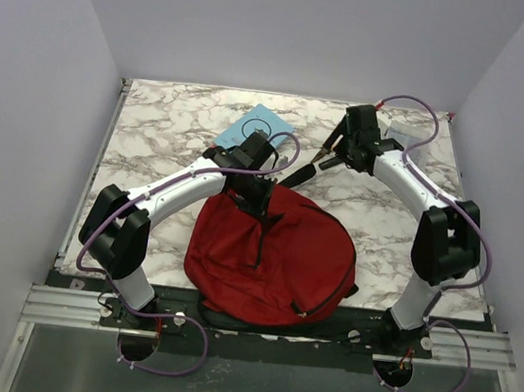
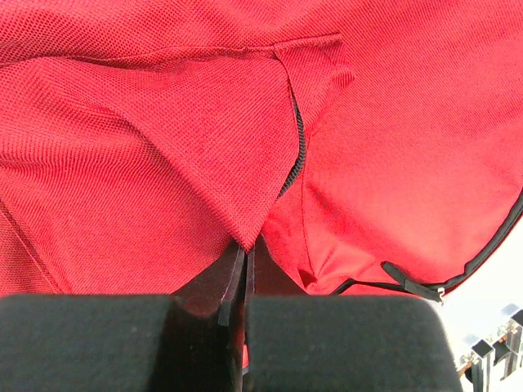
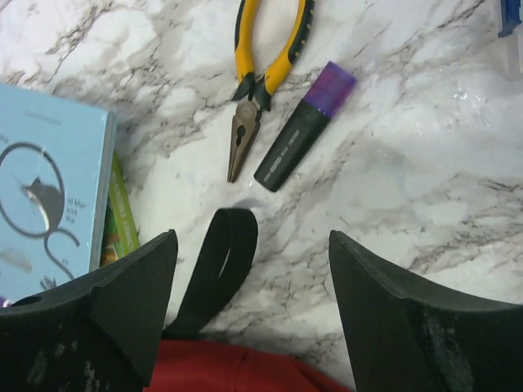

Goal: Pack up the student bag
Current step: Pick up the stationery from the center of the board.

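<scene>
The dark red student bag [image 1: 274, 254] lies flat near the table's front edge, between my two arms. My left gripper [image 1: 260, 194] sits at the bag's far edge. In the left wrist view a pointed flap of red fabric [image 2: 204, 139] runs down into the left gripper [image 2: 245, 255], which is shut on it beside a black zipper [image 2: 296, 151]. My right gripper [image 3: 253, 245] hangs open just beyond the bag's top edge [image 3: 237, 367]. The bag's black handle loop [image 3: 216, 261] lies on the marble below and between its fingers, untouched.
A light blue book [image 1: 254, 127] lies at the back centre on a green one [image 3: 119, 214]. Yellow-handled pliers [image 3: 257, 90] and a purple-capped marker [image 3: 302, 139] lie beyond the right gripper [image 1: 336, 151]. A pale object [image 1: 407, 137] sits at the back right corner.
</scene>
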